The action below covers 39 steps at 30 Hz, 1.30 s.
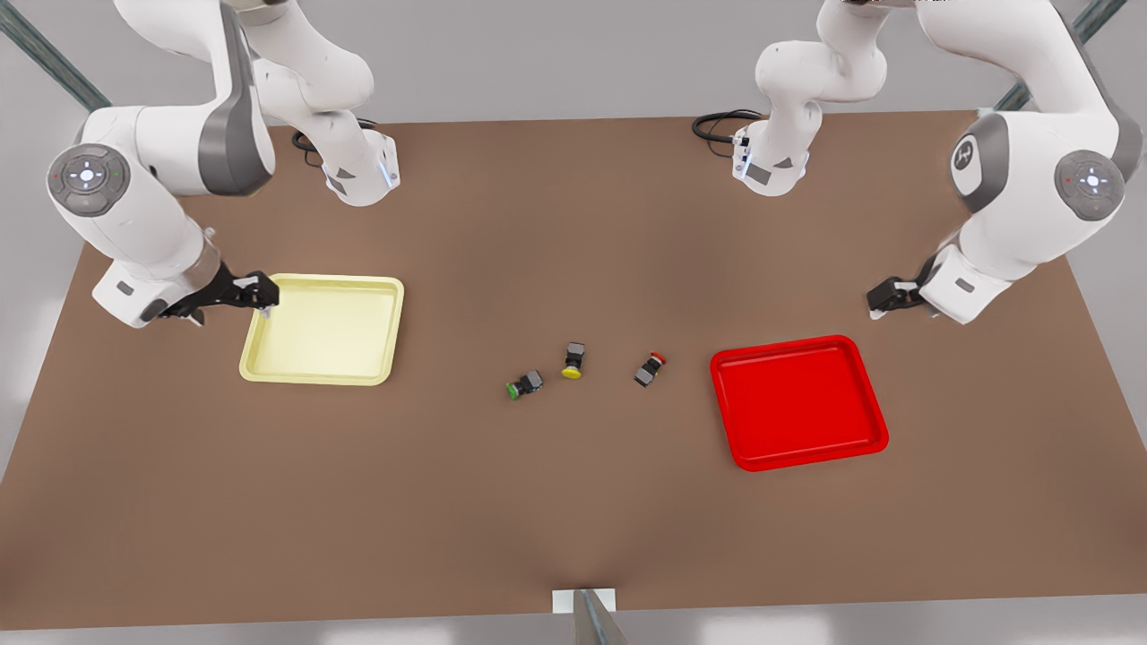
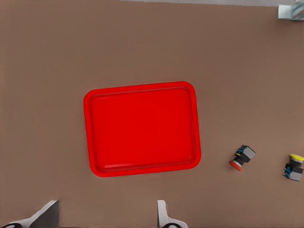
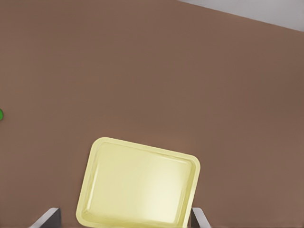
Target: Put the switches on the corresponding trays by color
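Note:
The yellow-capped switch (image 1: 573,360) and the red-capped switch (image 1: 651,369) lie on their sides mid-table, between the trays. Both appear in the left wrist view, red-capped (image 2: 242,158) and yellow-capped (image 2: 294,166). The pale yellow tray (image 1: 318,379) sits at the front view's left, the red tray (image 1: 806,459) at its right; nothing lies in either. My left gripper (image 1: 883,298) hovers behind the red tray (image 2: 142,128), fingers (image 2: 164,216) spread open and holding nothing. My right gripper (image 1: 266,296) hangs open at the yellow tray's (image 3: 137,190) far left corner.
A green-capped switch (image 1: 524,385) lies just left of the yellow one; its cap (image 3: 1,114) peeks in at the right wrist view's edge. Black cables (image 1: 717,125) coil by the arm bases at the back. A small metal fixture (image 1: 587,609) sits at the table's front edge.

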Tool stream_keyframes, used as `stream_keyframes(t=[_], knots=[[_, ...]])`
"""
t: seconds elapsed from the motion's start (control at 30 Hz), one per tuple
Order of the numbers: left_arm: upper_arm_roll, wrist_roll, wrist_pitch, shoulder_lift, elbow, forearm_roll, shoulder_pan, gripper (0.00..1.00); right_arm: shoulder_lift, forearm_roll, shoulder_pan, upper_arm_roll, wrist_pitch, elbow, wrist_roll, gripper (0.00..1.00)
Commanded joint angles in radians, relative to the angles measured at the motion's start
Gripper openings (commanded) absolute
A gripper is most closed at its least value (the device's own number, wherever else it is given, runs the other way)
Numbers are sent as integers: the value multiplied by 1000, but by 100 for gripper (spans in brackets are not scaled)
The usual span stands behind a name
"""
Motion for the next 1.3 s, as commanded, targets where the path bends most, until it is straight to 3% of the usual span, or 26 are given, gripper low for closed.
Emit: stream_keyframes(t=[0.0, 0.13, 0.2, 0.23, 0.4, 0.67, 0.93, 1.27], knots=[[0, -1, -1, 0, 0, -1, -3, 100, 1, 0, 3, 0, 0, 0, 0, 100], [-8, -1, -37, 75, 60, -1, -23, 100, 98, 11, 20, 41, 2, -2, 32, 100], [-6, -1, -36, 98, 80, 1, -14, 100, 250, 14, 22, 216, 17, 12, 77, 100], [-5, 3, -28, 106, 81, -10, -8, 100, 323, 12, 80, 258, 20, 43, 143, 100], [-8, 2, -22, 206, 98, -10, -5, 100, 537, 23, 399, 261, 284, 41, 506, 100], [-9, 0, -22, 215, 112, -10, -5, 100, 693, 138, 553, 239, 600, 12, 850, 100], [-8, 0, -24, 221, 114, -4, -3, 100, 715, 213, 565, 137, 620, 26, 896, 100], [-5, -6, -20, 224, 114, -10, -3, 100, 807, 202, 606, 100, 621, 156, 936, 100]])
